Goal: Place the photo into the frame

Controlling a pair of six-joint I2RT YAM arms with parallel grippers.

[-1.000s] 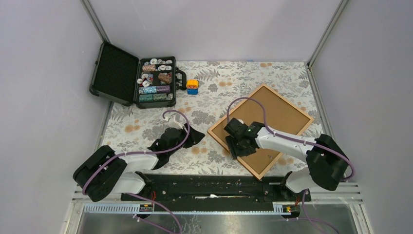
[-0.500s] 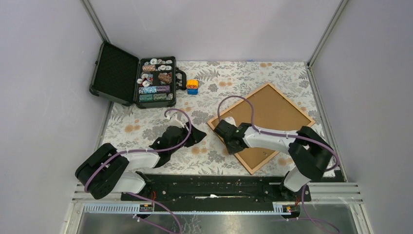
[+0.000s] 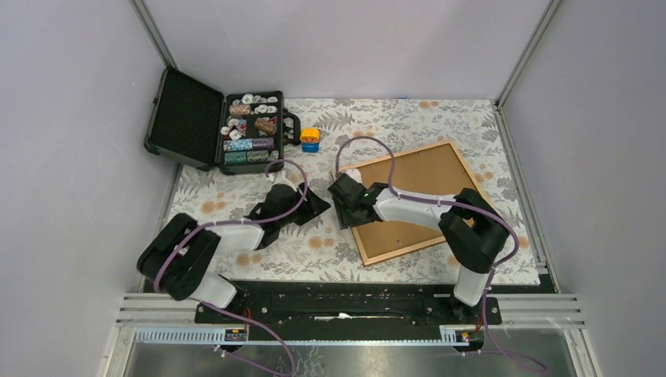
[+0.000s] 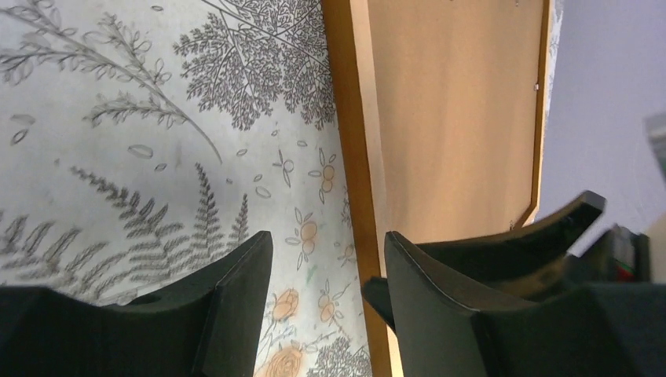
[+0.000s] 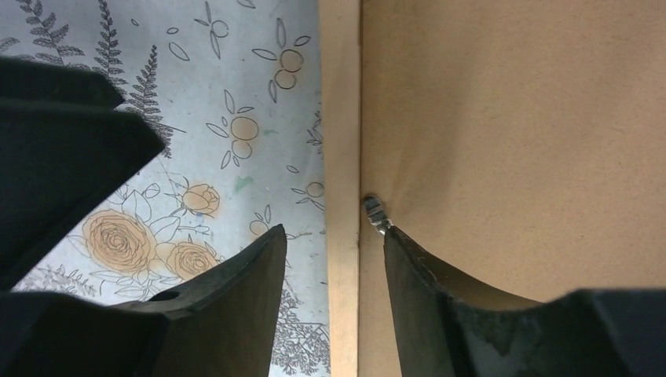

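Note:
The frame (image 3: 400, 253) lies face down right of centre, its brown backing board (image 3: 416, 192) facing up. The photo is not in view. My right gripper (image 3: 345, 210) is open at the frame's left side. In the right wrist view its fingers (image 5: 334, 232) straddle the light moulding (image 5: 339, 118), one over the cloth, one over the board (image 5: 510, 118) beside a small metal tab (image 5: 375, 212). My left gripper (image 3: 316, 208) is open and empty just left of the frame. In its wrist view (image 4: 326, 239) the moulding (image 4: 353, 141) runs past the right finger.
An open black case (image 3: 181, 118) holding poker chips (image 3: 251, 129) stands at the back left. A small orange and blue object (image 3: 311, 139) lies beside it. A floral cloth (image 3: 236, 196) covers the table, with grey walls on three sides.
The frame has turned clockwise and shifted left with my right gripper on its edge. My left gripper has moved slightly toward the back.

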